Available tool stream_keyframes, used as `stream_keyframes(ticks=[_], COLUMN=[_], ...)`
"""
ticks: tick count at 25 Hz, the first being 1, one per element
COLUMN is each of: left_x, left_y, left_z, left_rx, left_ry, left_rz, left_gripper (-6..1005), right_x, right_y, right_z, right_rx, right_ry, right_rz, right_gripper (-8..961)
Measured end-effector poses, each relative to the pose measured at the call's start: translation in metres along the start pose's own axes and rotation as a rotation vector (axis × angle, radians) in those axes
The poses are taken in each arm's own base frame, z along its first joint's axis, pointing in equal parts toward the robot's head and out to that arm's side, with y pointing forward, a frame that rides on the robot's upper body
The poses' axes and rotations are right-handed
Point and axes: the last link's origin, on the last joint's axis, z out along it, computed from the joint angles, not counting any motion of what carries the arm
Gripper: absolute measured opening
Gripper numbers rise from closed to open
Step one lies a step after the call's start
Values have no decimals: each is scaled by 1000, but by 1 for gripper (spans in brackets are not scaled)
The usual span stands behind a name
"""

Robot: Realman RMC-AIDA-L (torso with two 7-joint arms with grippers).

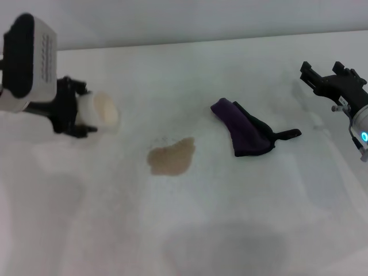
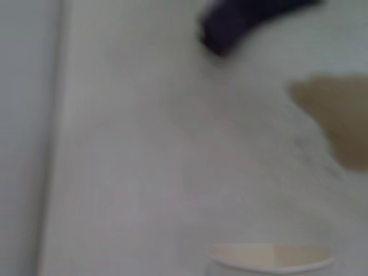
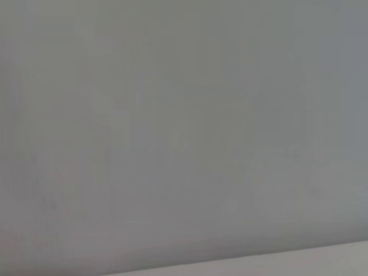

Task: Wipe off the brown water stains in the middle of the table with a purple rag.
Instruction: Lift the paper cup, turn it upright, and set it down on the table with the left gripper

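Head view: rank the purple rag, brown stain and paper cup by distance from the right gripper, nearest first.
From the right gripper, at the table's right edge:
1. Purple rag, right of centre.
2. Brown water stains, mid-table.
3. Paper cup, far left, held in the left gripper.

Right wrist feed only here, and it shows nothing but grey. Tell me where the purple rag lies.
Observer: The purple rag lies crumpled on the table, to the robot's right of the brown water stains and not touching them.
Operator: Give me my right gripper's position.
Observer: The right gripper is open at the far right, apart from the rag, holding nothing.
Operator: Report the left arm.
Observer: The left gripper, at the far left, is shut on a white paper cup that is tipped on its side.
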Motion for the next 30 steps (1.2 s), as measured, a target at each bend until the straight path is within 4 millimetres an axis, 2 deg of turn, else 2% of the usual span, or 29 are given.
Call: stream_keyframes(ticks=[3, 6, 11, 12, 14, 17, 19, 22, 23, 25, 30], left_x=[0, -6, -22, -26, -26, -30, -29, -23, -23, -16, -9], left_y=[-2, 7, 36, 47, 52, 69, 72, 91, 91, 102, 114], left_z=[0, 1, 5, 2, 1, -5, -6, 1, 1, 6, 20], left_rx=[97, 177, 298, 362, 393, 606, 657, 779, 779, 834, 831], left_ry=[90, 171, 291, 356, 387, 512, 538, 602, 602, 645, 651], left_rz=[-105, -197, -321, -358, -367, -457, -484, -593, -593, -716, -873], left_gripper=[751, 751, 752, 752, 752, 752, 753, 753, 753, 753, 753], right_x=[-2, -3, -2, -3, -3, -3, -4, -4, -5, -5, -3], right_y=[-1, -2, -5, -6, -6, -7, -7, -7, -7, -6, -3], right_z=[1, 1, -2, -2, -2, -2, -1, -1, 0, 0, 0], right_rx=[0, 0, 8, 10, 11, 14, 14, 13, 12, 11, 5], right_ry=[-5, -9, -13, -14, -17, -14, -15, -17, -18, -18, -14], right_rz=[-6, -9, -9, -11, -12, -14, -15, -16, -17, -16, -11], right_gripper=[870, 870, 870, 870, 870, 870, 870, 869, 869, 869, 869])
